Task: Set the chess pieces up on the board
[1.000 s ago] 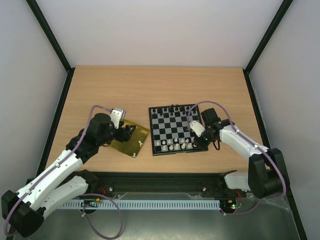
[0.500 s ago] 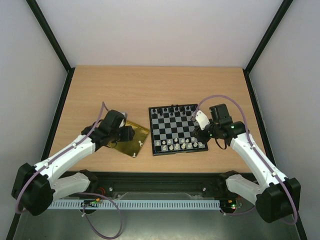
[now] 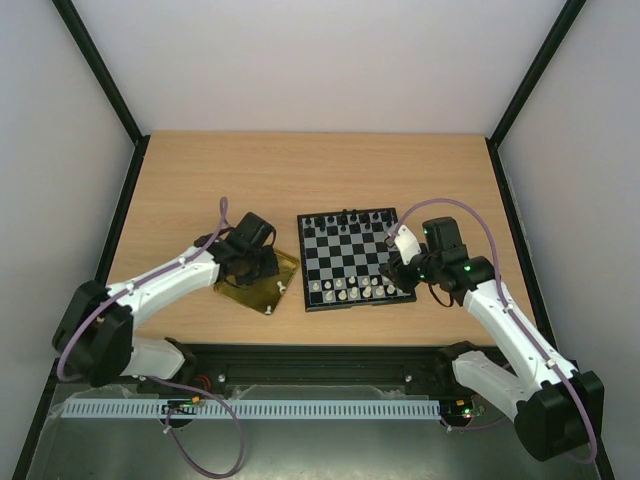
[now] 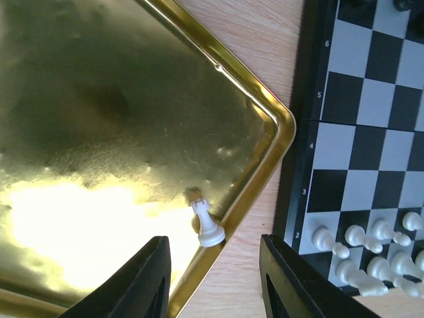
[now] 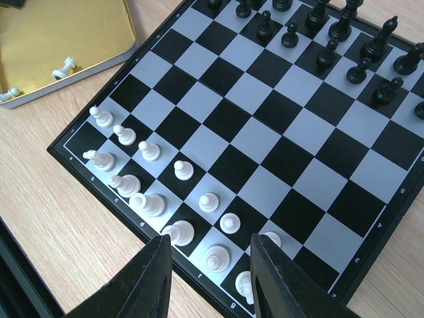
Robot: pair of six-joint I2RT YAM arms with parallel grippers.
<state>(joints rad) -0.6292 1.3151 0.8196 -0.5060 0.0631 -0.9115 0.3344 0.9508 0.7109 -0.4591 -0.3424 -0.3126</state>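
Observation:
The board [image 3: 345, 258] lies mid-table, with white chess pieces [image 3: 350, 290] in its two near rows and black ones at the far edge. In the left wrist view a white rook [image 4: 208, 223] lies on its side at the gold tray's [image 4: 99, 119] edge, against the rim. My left gripper [image 4: 215, 281] is open and empty, hovering just short of the rook with its jaws on either side of that rim. My right gripper [image 5: 211, 278] is open and empty above the white back row [image 5: 179, 232] at the board's near right. Two white pieces [image 5: 65, 66] show on the tray.
The gold tray [image 3: 252, 283] sits left of the board, its corner close to the board's black rim [image 4: 296, 152]. Black chessmen [image 5: 344, 40] fill the far rows. Bare wood table [image 3: 300, 170] lies beyond. A black rail runs along the near edge.
My left gripper has swung right over the tray towards its corner by the board. My right arm has drawn back and right, leaving its gripper over the board's near right corner.

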